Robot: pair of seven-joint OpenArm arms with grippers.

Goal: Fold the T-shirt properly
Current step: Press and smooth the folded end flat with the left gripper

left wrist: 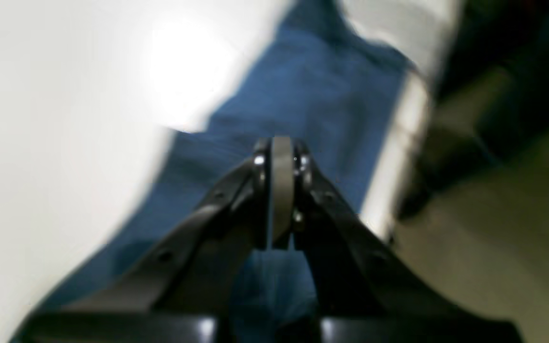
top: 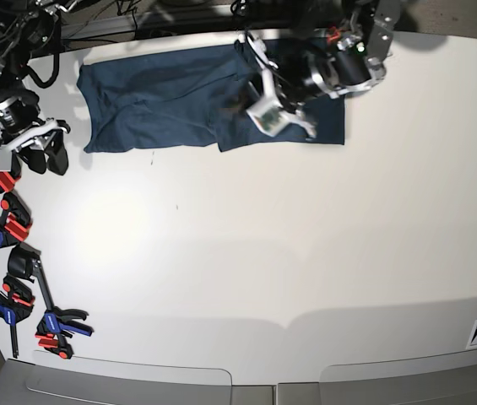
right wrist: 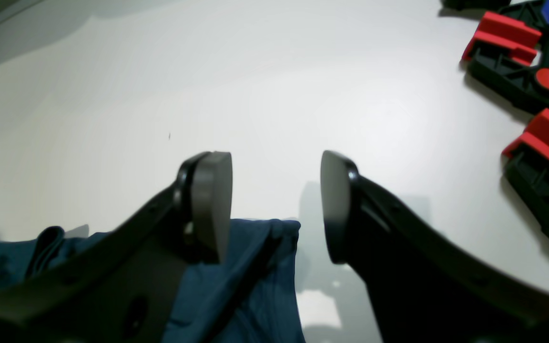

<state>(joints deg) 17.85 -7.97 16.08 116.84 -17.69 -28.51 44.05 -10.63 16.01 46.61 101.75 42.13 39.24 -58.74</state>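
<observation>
While the T-shirt (top: 179,97) lies as a long navy strip along the far edge of the white table (top: 263,253), it looks partly folded, judging by the narrow band shape with no sleeves sticking out; one end seems doubled over under the left arm, though that arm hides much of it. Left gripper (left wrist: 281,190) hangs over the shirt's end on the base view's right, jaws pressed fully together, pads touching, no cloth visible between them in the left wrist view, which is blurred; so closed on nothing as far as I can tell. Right gripper (right wrist: 277,205) sits at the opposite end of the shirt, on the base view's left, jaws standing apart with bare table between them, holding nothing; the shirt's edge (right wrist: 255,267) lies just beneath and beside one finger, not gripped. Red-and-black clamps (right wrist: 517,62) lie on the table near the right gripper, and more clamps (top: 18,295) sit along the table's left edge in the base view, well apart from the garment. Judgement on progress: lengthwise folds look done, strip is fairly flat with some wrinkles; what's left is likely the crosswise fold or folds, bringing one end over the other to make a compact rectangle, then smoothing. Neither arm has hold of cloth now, so the next fold isn't started.
</observation>
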